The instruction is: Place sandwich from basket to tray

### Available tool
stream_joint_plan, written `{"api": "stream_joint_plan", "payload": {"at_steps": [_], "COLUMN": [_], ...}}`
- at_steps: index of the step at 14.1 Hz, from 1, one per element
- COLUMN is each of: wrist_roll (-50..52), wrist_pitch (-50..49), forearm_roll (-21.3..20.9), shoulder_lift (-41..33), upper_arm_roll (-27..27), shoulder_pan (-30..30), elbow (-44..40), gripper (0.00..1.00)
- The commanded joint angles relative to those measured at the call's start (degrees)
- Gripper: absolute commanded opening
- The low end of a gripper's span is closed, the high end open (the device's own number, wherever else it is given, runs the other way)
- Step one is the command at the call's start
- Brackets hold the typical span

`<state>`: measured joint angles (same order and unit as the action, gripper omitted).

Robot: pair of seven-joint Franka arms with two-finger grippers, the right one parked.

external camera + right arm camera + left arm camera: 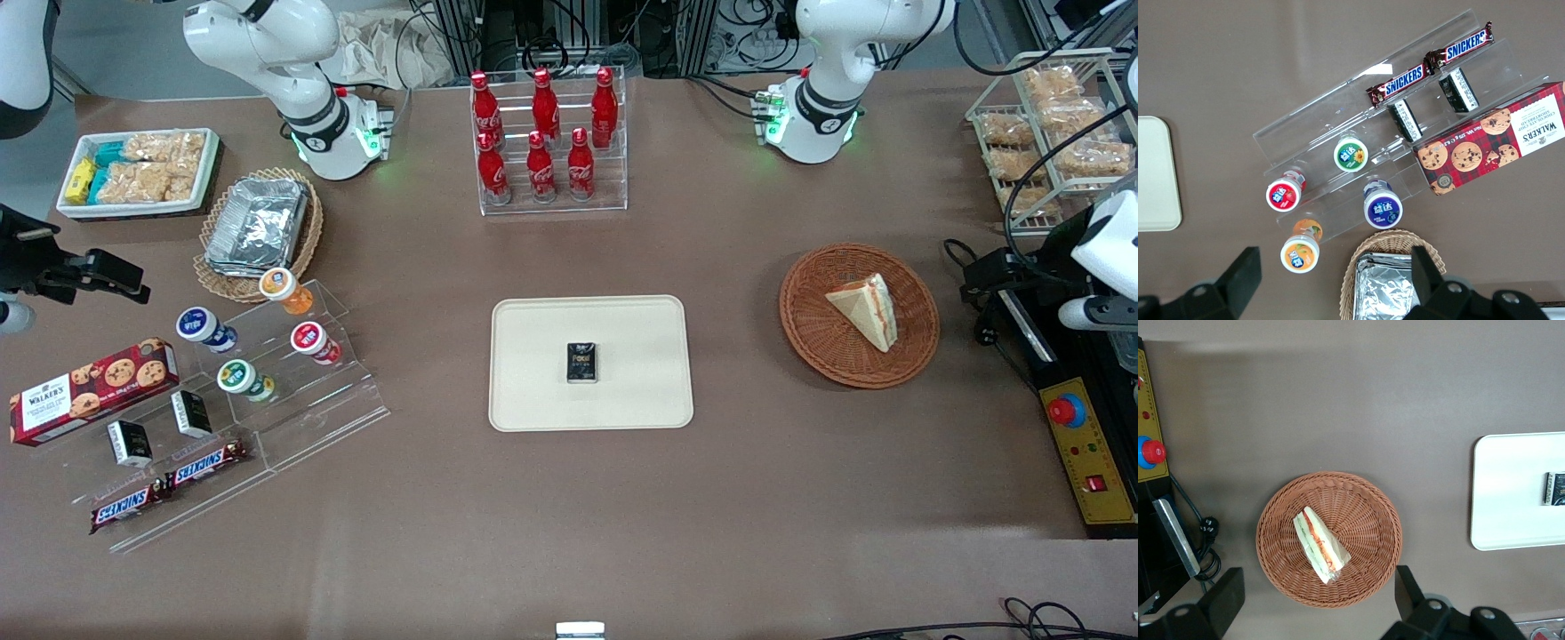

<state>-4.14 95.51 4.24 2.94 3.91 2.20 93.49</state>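
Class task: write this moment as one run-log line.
sandwich: in basket | tool: open, above basket, empty | tray: holds small black packet | stage: pre-grasp

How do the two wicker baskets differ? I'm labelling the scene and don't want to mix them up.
The reddish-brown basket is round and shallow and holds a sandwich; the lighter tan basket holds silver foil containers. The reddish-brown one sits toward the working arm's end of the table, the tan one toward the parked arm's. The gripper, open, hovers above the reddish-brown one. Both are woven wicker.
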Motion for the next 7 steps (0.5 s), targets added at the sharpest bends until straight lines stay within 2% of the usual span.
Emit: {"api": "stream_joint_plan", "payload": {"at_steps": [1,7], "wrist_roll": [-0.9,-0.8], "wrist_pitch": [-0.6,-0.9], "forearm_roll": [0.3,0.2], "shoulder_lift": [0.4,0.6], "upper_arm_roll": [0.0,-0.2], "shoulder_pan": [-0.2,0.0], "elbow": [-0.9,-0.9], "gripper": [1.0,1.0]}}
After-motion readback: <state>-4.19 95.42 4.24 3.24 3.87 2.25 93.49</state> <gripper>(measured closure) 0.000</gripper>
